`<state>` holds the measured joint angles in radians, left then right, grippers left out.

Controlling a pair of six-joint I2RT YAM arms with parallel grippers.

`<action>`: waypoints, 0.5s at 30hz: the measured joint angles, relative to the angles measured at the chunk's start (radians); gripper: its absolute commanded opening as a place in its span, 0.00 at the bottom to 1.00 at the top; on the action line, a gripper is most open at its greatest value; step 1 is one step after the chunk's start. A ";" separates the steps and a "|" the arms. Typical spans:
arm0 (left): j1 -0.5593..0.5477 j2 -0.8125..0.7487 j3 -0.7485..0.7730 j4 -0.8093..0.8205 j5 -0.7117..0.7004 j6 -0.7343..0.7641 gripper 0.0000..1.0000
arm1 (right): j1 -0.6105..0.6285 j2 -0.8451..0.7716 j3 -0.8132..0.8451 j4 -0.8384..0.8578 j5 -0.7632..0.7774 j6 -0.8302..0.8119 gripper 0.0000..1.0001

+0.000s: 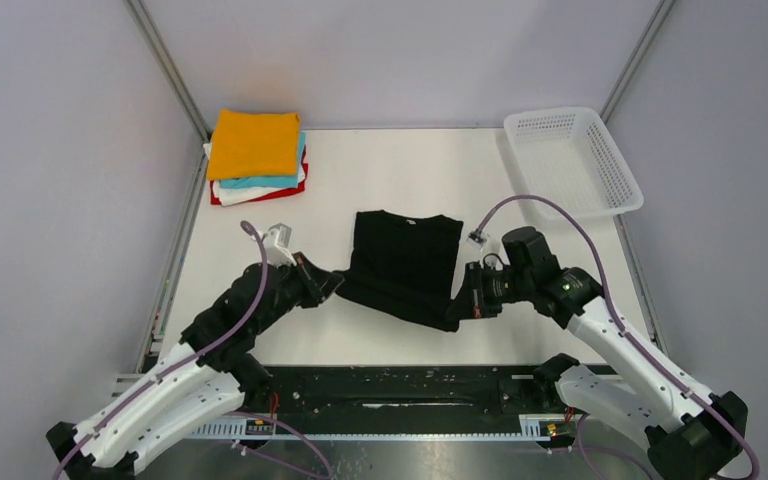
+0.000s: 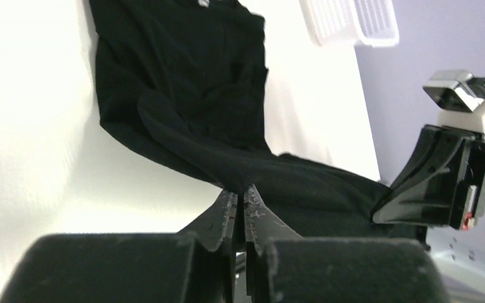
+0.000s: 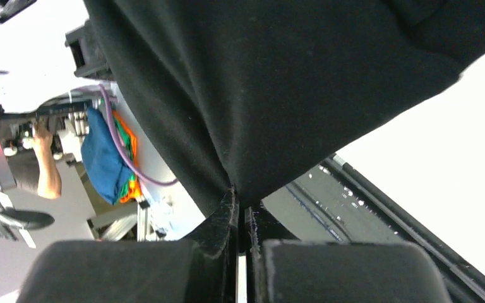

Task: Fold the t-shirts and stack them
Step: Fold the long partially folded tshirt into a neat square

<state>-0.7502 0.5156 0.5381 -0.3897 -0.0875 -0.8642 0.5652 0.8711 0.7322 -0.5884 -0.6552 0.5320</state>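
The black t-shirt lies mid-table, folded narrow, collar at the far end, its near hem lifted off the table between the grippers. My left gripper is shut on the hem's near left corner; in the left wrist view the black cloth runs from the closed jaws. My right gripper is shut on the near right corner; in the right wrist view the cloth hangs from the jaws. A stack of folded shirts sits at the far left, orange on top, turquoise, white and red beneath.
A white mesh basket stands at the far right corner of the white table. Grey walls enclose the table on three sides. A black rail runs along the near edge between the arm bases.
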 measured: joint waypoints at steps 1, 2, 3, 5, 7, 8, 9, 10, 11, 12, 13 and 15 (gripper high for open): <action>0.000 0.029 0.025 -0.001 -0.027 0.002 0.00 | -0.015 0.011 0.009 0.002 0.004 -0.002 0.00; -0.001 0.058 0.048 -0.002 -0.053 0.004 0.00 | -0.034 0.025 0.020 0.003 0.006 -0.005 0.00; -0.001 0.093 0.075 -0.005 -0.082 0.007 0.00 | -0.055 0.042 0.032 0.004 0.005 -0.008 0.00; -0.003 0.163 0.129 -0.006 -0.133 0.014 0.00 | -0.103 0.082 0.053 0.008 -0.003 -0.012 0.00; -0.003 0.229 0.174 -0.003 -0.173 0.025 0.00 | -0.152 0.118 0.067 0.017 -0.011 -0.012 0.00; -0.003 0.265 0.194 0.002 -0.192 0.032 0.00 | -0.177 0.137 0.074 0.024 -0.014 -0.012 0.00; -0.002 0.288 0.204 0.006 -0.203 0.037 0.00 | -0.193 0.151 0.080 0.027 -0.019 -0.012 0.00; 0.003 0.317 0.217 0.012 -0.209 0.045 0.00 | -0.208 0.166 0.087 0.030 -0.021 -0.012 0.00; 0.014 0.348 0.233 0.020 -0.213 0.053 0.00 | -0.217 0.179 0.094 0.034 -0.024 -0.012 0.00; 0.027 0.371 0.242 0.027 -0.212 0.058 0.00 | -0.229 0.196 0.106 0.035 -0.030 -0.012 0.00; 0.043 0.396 0.253 0.035 -0.209 0.063 0.00 | -0.238 0.215 0.118 0.042 -0.036 -0.012 0.00; 0.096 0.458 0.278 0.061 -0.188 0.072 0.00 | -0.255 0.251 0.143 0.060 -0.045 -0.011 0.00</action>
<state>-0.6540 0.9733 0.8158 -0.3290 -0.2756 -0.7918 0.3103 1.1221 0.8749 -0.5289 -0.7006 0.5205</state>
